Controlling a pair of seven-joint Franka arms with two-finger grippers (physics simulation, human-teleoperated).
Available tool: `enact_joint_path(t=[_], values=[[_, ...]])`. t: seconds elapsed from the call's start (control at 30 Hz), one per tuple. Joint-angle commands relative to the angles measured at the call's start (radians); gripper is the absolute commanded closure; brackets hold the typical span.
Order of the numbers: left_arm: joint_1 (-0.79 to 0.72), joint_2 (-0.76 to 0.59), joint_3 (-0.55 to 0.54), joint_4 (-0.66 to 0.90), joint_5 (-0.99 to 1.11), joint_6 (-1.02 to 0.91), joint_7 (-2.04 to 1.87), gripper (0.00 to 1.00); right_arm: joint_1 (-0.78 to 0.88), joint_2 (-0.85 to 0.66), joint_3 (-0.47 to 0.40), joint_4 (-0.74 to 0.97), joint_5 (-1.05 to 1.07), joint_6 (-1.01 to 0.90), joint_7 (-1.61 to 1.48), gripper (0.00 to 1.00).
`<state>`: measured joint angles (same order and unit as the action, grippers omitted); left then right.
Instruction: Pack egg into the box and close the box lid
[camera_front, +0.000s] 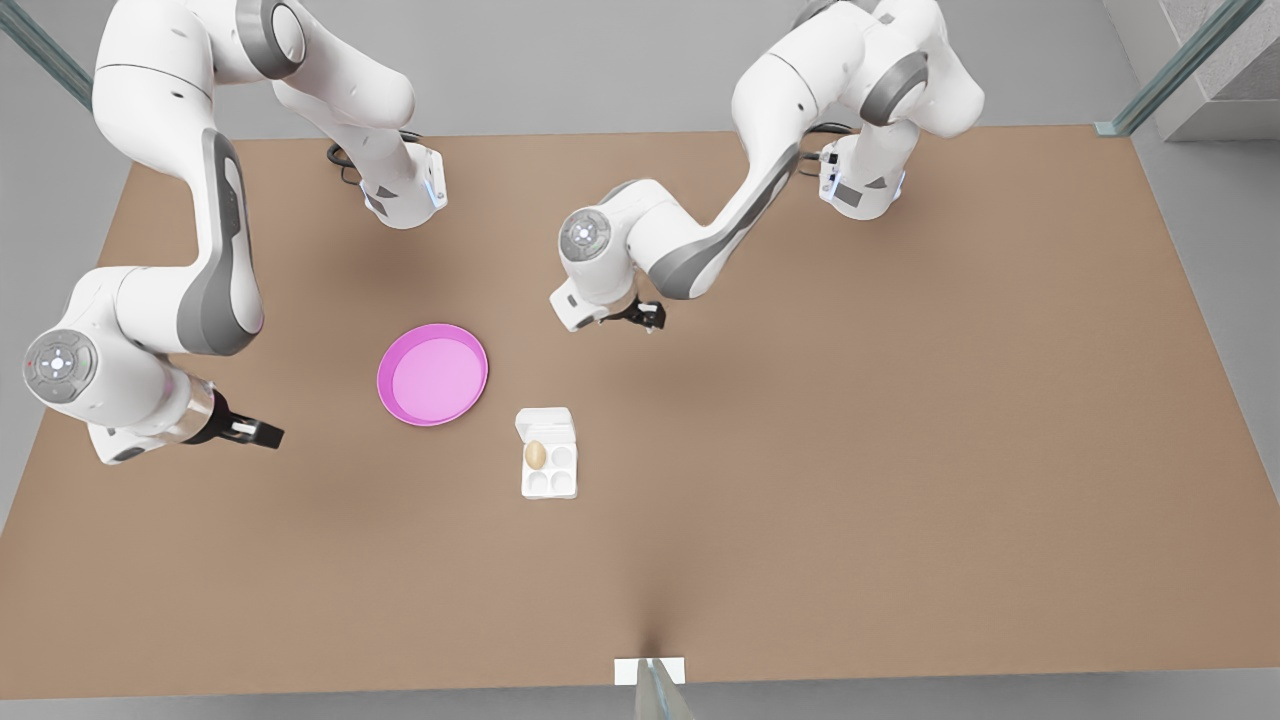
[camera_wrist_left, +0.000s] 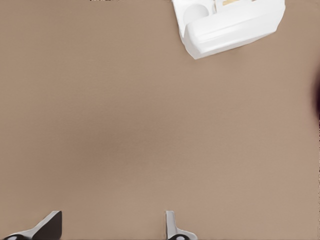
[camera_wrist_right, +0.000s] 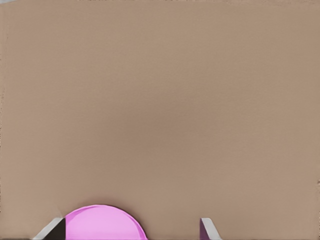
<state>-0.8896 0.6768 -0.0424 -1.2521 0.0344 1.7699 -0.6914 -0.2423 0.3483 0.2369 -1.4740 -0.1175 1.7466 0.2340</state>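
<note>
Egg (camera_front: 535, 455) in open box (camera_front: 549, 468), lid (camera_front: 546, 423) raised; left gripper (camera_front: 648, 318) and right gripper (camera_front: 262, 433) both spread, empty.

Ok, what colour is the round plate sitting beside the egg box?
Pink, with a brighter magenta rim; the plate shows best in the front view.

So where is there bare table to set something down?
Bare table lies on the front view's right of the box. Crowded: around pink plate and box, with left gripper near the box, right gripper beside the plate.
</note>
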Motion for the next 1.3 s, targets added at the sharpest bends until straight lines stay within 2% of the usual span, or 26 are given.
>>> enact_joint_path(t=[0.0,0.13,0.27,0.43,0.5,0.67,0.93,1.17,1.2,1.27], values=[[-0.019,0.029,0.001,0.0,0.002,0.189,-0.505,0.0,0.003,-0.011,0.005,0.014,-0.001,-0.016,-0.266,0.0],[-0.022,0.104,0.007,0.026,0.027,0.25,-0.496,0.0,0.003,-0.02,0.093,0.08,-0.001,-0.03,-0.26,0.0],[-0.034,0.188,0.007,0.063,0.044,0.431,-0.491,0.0,0.0,-0.017,0.091,0.08,0.001,-0.033,-0.262,0.0],[-0.034,0.285,0.05,0.135,0.062,0.528,-0.413,0.0,0.003,-0.009,0.091,0.077,0.001,-0.027,-0.257,0.0],[-0.034,0.362,0.052,0.212,0.062,0.542,-0.396,0.0,0.003,-0.009,0.091,0.073,-0.001,-0.024,-0.257,0.0],[-0.025,0.379,0.078,0.29,0.061,0.58,-0.372,0.0,0.001,-0.012,0.091,0.07,0.001,-0.033,-0.255,0.0],[-0.014,0.403,0.147,0.318,0.059,0.631,-0.321,0.0,0.001,-0.011,0.091,0.067,0.002,-0.033,-0.254,0.0],[0.026,0.402,0.133,0.333,0.053,0.614,-0.278,0.0,0.001,-0.012,0.091,0.067,0.004,-0.036,-0.254,0.0],[0.043,0.376,0.13,0.333,0.05,0.538,-0.225,0.0,0.0,-0.012,0.091,0.067,0.004,-0.036,-0.254,0.0],[0.141,0.241,0.107,0.324,-0.005,0.224,0.105,0.0,0.001,-0.009,0.091,0.066,0.004,-0.035,-0.254,0.0]])
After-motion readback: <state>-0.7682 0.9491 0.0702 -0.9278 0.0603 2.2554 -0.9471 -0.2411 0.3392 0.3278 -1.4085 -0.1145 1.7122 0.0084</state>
